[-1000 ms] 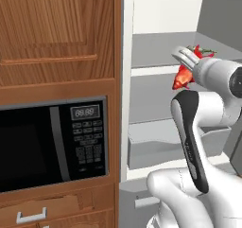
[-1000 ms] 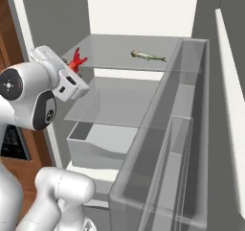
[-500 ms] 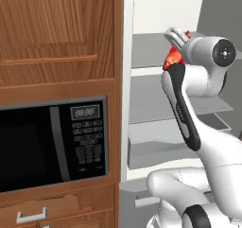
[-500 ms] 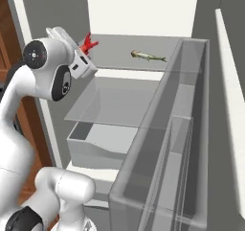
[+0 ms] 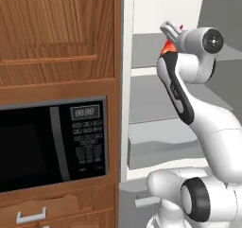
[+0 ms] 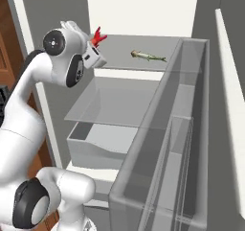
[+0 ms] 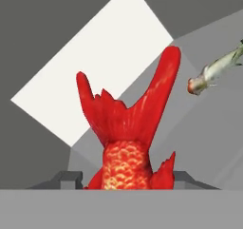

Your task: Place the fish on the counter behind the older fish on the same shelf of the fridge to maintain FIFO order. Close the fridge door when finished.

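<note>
Carrying the red fish (image 7: 127, 142), clamped tail-up between the jaws of the gripper (image 6: 95, 50) at the upper left of the right base view, toward the shelf (image 6: 143, 72), the older fish (image 6: 149, 57) lying crosswise farther right, needing placement behind it.

Illumination is even and diffuse, with no visible source and no glare. Shadows are faint. All rendered views are sharp, free of blur and edge distortion.
</note>
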Motion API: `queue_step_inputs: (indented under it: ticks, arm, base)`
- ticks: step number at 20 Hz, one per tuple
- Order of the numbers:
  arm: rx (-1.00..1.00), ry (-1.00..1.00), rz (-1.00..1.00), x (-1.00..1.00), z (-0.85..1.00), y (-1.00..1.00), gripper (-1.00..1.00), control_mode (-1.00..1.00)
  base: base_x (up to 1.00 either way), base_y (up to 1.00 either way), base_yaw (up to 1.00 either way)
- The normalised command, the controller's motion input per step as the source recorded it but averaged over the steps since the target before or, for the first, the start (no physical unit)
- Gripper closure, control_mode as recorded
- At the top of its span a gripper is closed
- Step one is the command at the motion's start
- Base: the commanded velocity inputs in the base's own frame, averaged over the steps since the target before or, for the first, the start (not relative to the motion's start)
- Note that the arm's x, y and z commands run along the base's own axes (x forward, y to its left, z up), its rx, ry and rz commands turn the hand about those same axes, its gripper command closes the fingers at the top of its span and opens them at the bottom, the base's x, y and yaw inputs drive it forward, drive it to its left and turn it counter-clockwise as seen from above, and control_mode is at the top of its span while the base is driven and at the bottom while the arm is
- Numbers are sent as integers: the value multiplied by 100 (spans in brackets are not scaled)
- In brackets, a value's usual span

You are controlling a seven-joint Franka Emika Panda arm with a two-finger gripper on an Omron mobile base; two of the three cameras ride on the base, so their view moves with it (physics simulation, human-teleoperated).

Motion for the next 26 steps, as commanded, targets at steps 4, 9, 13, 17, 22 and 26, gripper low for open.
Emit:
queue_step_inputs:
  ticks: [4,9,13,17,22,26]
  arm:
    - [4,0,2,64,0,-13,100,-100]
    - [3,4,1,63,0,-6,100,-100]
    - [0,5,0,58,0,0,100,-100]
    - [0,2,0,52,0,0,100,-100]
    - [0,1,0,55,0,0,100,-100]
    - [0,0,0,58,0,0,100,-100]
  base:
    - [0,0,0]
    - [0,0,0]
    - [0,0,0]
    - [0,0,0]
    - [0,0,0]
    - [0,0,0]
